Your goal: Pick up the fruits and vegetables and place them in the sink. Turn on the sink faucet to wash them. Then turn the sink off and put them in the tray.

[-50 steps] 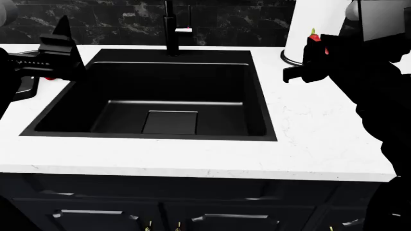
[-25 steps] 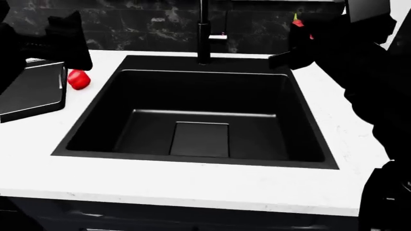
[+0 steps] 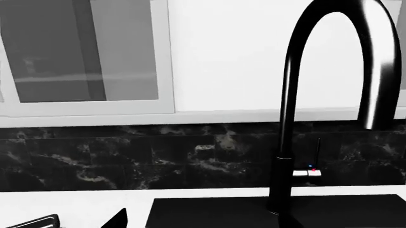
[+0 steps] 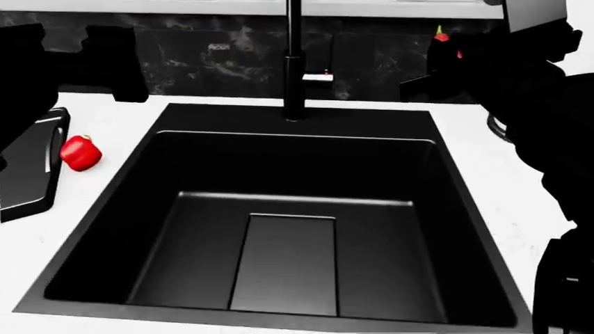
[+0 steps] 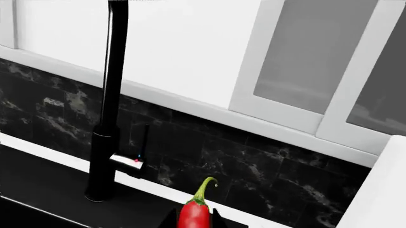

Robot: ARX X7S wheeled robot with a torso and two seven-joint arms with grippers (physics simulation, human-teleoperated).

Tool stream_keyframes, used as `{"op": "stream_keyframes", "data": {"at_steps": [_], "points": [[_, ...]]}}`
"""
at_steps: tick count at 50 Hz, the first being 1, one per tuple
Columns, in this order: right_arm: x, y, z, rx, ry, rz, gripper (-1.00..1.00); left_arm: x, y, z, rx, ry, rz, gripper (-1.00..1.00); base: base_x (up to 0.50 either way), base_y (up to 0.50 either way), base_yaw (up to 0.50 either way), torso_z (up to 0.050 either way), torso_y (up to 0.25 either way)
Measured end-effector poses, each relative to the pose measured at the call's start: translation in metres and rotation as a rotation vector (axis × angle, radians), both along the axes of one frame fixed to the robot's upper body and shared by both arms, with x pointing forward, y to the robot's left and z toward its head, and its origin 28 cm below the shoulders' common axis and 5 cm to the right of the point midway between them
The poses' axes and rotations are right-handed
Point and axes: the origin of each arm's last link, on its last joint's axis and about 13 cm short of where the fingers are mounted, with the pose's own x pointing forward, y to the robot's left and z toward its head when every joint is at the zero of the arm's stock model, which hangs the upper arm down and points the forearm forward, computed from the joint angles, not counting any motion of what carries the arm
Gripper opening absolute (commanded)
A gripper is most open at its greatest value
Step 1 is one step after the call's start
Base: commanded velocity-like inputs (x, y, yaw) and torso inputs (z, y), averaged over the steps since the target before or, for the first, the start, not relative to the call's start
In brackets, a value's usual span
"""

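My right gripper [image 5: 193,222] is shut on the slim red chili [image 5: 194,213], whose green stem points up. In the head view the chili [image 4: 443,35] and the right gripper [image 4: 444,54] hang above the counter at the back right corner of the sink [image 4: 390,167]. The sink faucet [image 4: 294,69] stands behind the basin with its lever block [image 4: 320,76] on its right side. The red bell pepper [image 4: 81,152] lies on the counter between the sink and the tray [image 4: 28,174]. My left gripper [image 4: 116,62] hovers above the back left counter, open and empty [image 3: 79,223].
A drain plate [image 4: 283,264] lies in the middle of the basin floor. The white paper-towel roll [image 5: 381,190] stands close beside the right gripper, and its base [image 4: 496,126] shows behind my right arm. A dark marble backsplash [image 3: 127,156] and cabinets rise behind the counter.
The head view has moved in closer over the sink, so the basin fills more of the picture. The right gripper keeps hold of the chili. The pepper stays beside the tray.
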Motion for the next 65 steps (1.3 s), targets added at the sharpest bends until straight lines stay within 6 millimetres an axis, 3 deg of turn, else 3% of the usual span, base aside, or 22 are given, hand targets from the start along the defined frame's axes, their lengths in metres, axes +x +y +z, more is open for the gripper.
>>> {"op": "stream_keyframes", "data": {"at_steps": [14, 41, 65], "points": [[0.002, -0.004, -0.001, -0.008, 0.007, -0.027, -1.00, 0.002, -0.002, -0.003, -0.013, 0.026, -0.004, 1.00, 0.47, 0.22, 0.00, 0.000, 0.002], [0.006, -0.003, -0.013, -0.008, 0.059, -0.003, -1.00, 0.005, -0.004, -0.010, -0.003, 0.045, -0.008, 1.00, 0.10, 0.05, 0.00, 0.000, 0.000], [0.001, 0.023, -0.070, -0.120, 0.338, 0.301, -1.00, 0.010, -0.006, -0.021, 0.002, 0.063, -0.006, 1.00, 0.00, 0.00, 0.00, 0.000, 0.000]]}}
